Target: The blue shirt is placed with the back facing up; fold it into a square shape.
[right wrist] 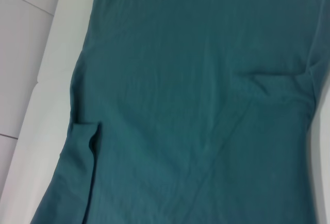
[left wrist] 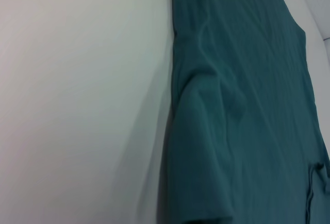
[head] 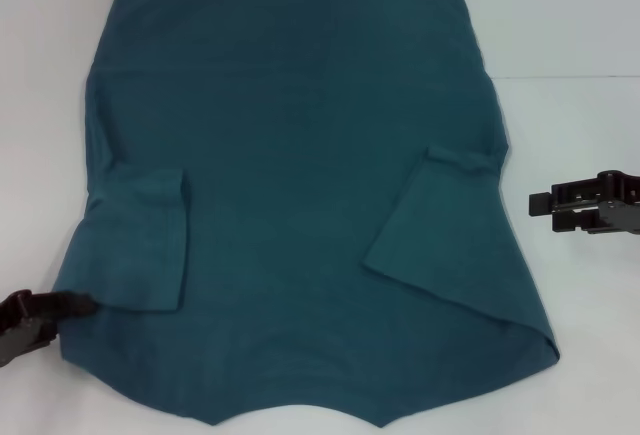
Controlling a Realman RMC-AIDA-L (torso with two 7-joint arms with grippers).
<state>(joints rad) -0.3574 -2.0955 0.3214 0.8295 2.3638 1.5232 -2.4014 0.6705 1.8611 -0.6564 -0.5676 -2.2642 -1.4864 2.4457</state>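
On white table [head: 580, 35], blue shirt [head: 300, 155] flat, left gripper [head: 60, 307] at its edge.

Lighting is pretty even and bright from above, no real glare, and the white table [head: 580, 25] washes out a bit. Both wrist views look soft, and the blue shirt [left wrist: 242, 105] throws a faint shadow along its edge.

A plain white bench [head: 580, 45] carried the work. The blue shirt [head: 300, 155] lay flat on it, both sleeves folded inward.
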